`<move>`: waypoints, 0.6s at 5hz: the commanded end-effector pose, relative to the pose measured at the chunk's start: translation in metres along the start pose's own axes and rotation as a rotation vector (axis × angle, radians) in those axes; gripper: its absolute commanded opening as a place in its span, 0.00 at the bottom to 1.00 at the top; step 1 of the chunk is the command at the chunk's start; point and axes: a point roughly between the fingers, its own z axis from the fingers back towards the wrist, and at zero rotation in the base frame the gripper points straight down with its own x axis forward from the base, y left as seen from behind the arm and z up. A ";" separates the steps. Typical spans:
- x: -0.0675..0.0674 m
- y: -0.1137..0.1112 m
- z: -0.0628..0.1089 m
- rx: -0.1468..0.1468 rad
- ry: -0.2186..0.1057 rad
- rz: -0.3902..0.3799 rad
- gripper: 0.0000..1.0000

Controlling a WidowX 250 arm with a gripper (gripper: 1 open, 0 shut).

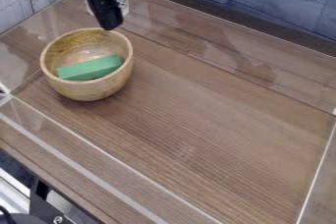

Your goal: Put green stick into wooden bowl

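Green stick is sitting inside the wooden bowl, lying flat-ish down in the bottom, and its long axis runs on a slant, one end toward the bowl's near left wall and the other toward the right side, a bit farther back. Nothing of it pokes over the rim as far as I can see. Going outward from there, the claw is beyond the bowl, over past the far rim and a touch to the right in the camera view, so the stick lies nearer the camera and slightly left of it. They look clearly apart to me, no contact. Can't tell you if the claw is wide or narrow, tbh, it's a dark blurry lump at this size, though I don't see anything hanging from it. Only one arm here, so no question of which is closer. Imo the job looks basically done, and the next move just calls for going away from the bowl, over the wooden table, since swinging back toward the camera could clip that far rim.
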 end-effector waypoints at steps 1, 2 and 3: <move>0.007 -0.011 0.014 0.042 -0.082 0.094 1.00; 0.016 -0.021 0.008 0.058 -0.136 0.223 1.00; 0.022 -0.041 0.001 0.058 -0.143 0.173 1.00</move>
